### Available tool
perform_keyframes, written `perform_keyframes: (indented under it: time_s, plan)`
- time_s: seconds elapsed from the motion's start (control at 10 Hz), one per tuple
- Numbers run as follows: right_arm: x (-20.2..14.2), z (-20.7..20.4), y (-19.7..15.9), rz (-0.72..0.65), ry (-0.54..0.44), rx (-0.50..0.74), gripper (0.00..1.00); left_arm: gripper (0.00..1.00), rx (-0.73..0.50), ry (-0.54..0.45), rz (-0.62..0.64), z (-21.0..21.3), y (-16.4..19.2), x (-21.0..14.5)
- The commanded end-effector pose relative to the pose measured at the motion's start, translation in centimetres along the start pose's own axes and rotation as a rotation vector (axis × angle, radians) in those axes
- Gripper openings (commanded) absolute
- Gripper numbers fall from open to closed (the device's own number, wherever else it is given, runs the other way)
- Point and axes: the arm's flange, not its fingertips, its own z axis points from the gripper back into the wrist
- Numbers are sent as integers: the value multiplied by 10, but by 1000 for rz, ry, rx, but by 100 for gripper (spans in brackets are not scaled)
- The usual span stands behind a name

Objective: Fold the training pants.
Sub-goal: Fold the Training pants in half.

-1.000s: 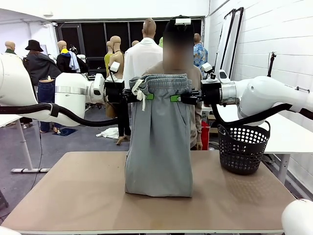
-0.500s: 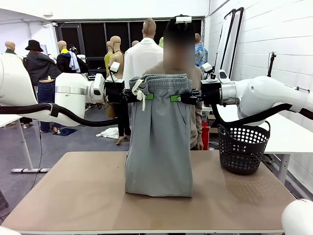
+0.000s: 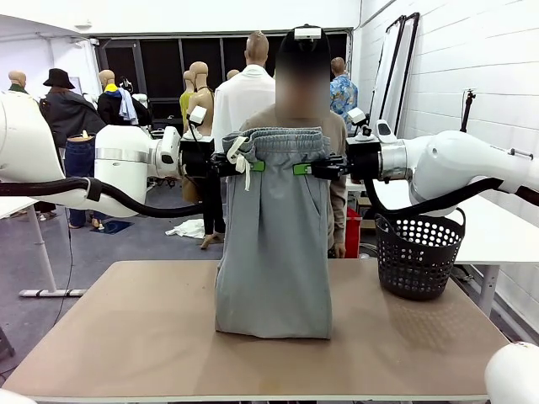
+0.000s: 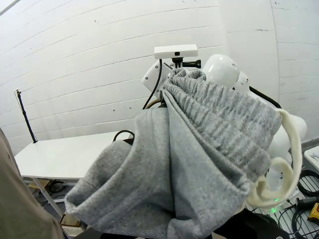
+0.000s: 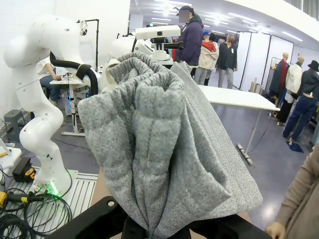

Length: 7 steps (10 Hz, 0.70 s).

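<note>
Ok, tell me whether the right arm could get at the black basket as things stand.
Probably not yet. The right tool is shut on the waistband of the training pants, held up over the table together with the left tool. The basket sits unobstructed just below the right arm, but the tool isn't free.

A tan tabletop (image 3: 126, 337) is seen in the foreground, bare toward its left side. A black perforated basket (image 3: 418, 257) is set at its far right corner. A white table (image 3: 497, 231) stands behind the basket, along a white-painted brick wall (image 3: 472, 59) on the right. Two tall black-framed white panels (image 3: 397, 71) are leaned against that wall. The floor (image 3: 109, 248) is grey and smooth; a white cloth (image 3: 187, 228) is left lying on it. A row of dark glazed panels (image 3: 160, 71) is set across the back wall. Even overhead lighting is noted. Another white table (image 5: 234, 97) is seen in the right wrist view.
</note>
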Motion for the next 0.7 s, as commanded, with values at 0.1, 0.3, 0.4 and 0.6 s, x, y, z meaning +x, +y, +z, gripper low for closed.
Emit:
perform_keyframes:
  time_s: [0.1,0.3,0.4,0.6]
  plan:
    - [-1,0,-9,-18,7,3,0,0,3,9,27,1,13,-3]
    - [1,-2,-20,-22,19,7,0,0,0,21,40,1,29,-1]
    - [3,-3,-29,-19,24,6,0,0,-5,29,40,1,40,0]
    - [3,-5,-47,-28,34,-5,0,0,11,57,59,4,60,-2]
